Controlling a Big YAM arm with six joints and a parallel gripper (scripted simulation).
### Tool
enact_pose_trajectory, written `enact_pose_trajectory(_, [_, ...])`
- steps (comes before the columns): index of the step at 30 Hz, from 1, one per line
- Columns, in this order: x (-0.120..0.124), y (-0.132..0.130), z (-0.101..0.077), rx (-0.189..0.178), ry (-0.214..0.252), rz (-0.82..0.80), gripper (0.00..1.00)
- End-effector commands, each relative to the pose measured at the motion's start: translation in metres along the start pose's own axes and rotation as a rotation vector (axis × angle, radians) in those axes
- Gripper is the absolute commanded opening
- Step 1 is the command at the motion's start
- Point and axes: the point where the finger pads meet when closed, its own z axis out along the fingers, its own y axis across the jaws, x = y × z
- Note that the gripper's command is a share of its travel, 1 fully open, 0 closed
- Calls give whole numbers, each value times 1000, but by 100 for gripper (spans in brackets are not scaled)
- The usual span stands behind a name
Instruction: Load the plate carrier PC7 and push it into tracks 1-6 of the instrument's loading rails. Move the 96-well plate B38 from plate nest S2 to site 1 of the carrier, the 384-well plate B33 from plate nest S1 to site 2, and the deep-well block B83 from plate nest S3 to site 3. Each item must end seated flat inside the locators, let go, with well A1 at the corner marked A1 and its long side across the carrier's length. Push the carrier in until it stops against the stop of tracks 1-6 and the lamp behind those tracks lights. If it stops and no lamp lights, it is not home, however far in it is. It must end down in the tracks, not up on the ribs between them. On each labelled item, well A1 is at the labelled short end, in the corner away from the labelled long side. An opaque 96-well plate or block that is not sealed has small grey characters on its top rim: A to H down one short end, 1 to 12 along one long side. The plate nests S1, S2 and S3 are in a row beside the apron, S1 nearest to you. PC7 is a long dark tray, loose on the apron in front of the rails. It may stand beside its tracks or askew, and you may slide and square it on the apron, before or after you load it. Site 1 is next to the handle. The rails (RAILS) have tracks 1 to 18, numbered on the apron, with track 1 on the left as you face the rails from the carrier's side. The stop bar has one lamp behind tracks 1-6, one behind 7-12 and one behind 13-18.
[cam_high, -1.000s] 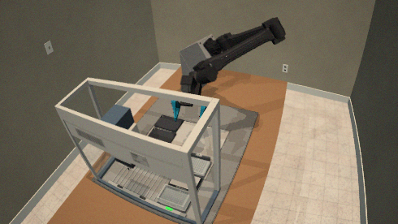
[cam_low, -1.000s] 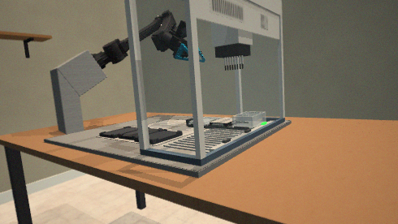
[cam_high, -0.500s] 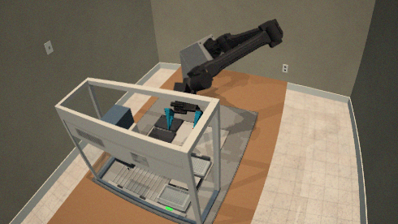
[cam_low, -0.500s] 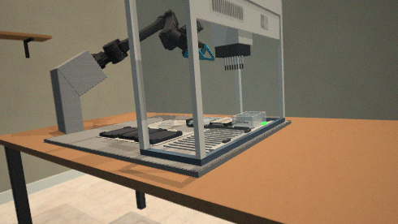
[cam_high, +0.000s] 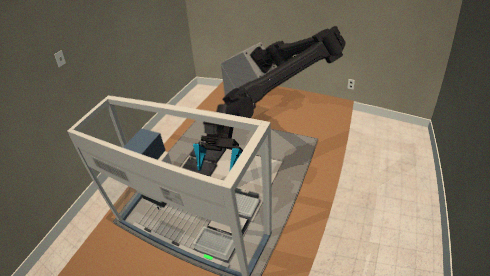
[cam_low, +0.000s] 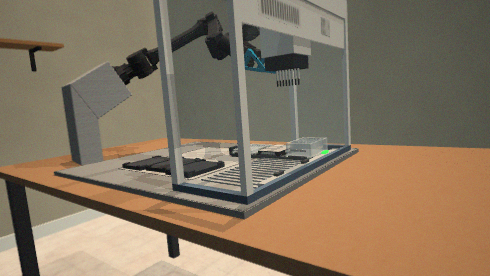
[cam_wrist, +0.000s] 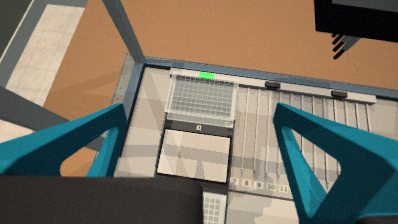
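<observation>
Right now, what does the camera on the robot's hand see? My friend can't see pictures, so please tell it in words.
The open gripper, with two teal fingers spread wide, looks down on a dark carrier holding three plates in a row. A green lamp glows beyond its far end, and ribbed rails lie to the right.

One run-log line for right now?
gripper: open, empty | position: high above loaded carrier | green lamp: lit
</observation>
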Motion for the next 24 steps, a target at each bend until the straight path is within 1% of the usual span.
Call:
enact_pose_trajectory(1, [-30,-7,8,5,-30,0,100])
enact_pose_trajectory(10, [-52,-14,35,5,-32,-1,100])
enact_pose_trajectory(12, [-52,-14,35,5,-32,-1,100])
enact_pose_trajectory(13, [-52,-13,41,1,-27,-1,100])
enact_pose_trajectory(20, [-71,-20,60,4,-32,-2,100])
enact_pose_trajectory(21, [-72,-21,61,4,-32,-2,100])
enact_pose_trajectory(22, [-68,-9,60,-10,-32,-16,100])
enact_pose_trajectory(24, [-68,-9,60,-10,-32,-16,100])
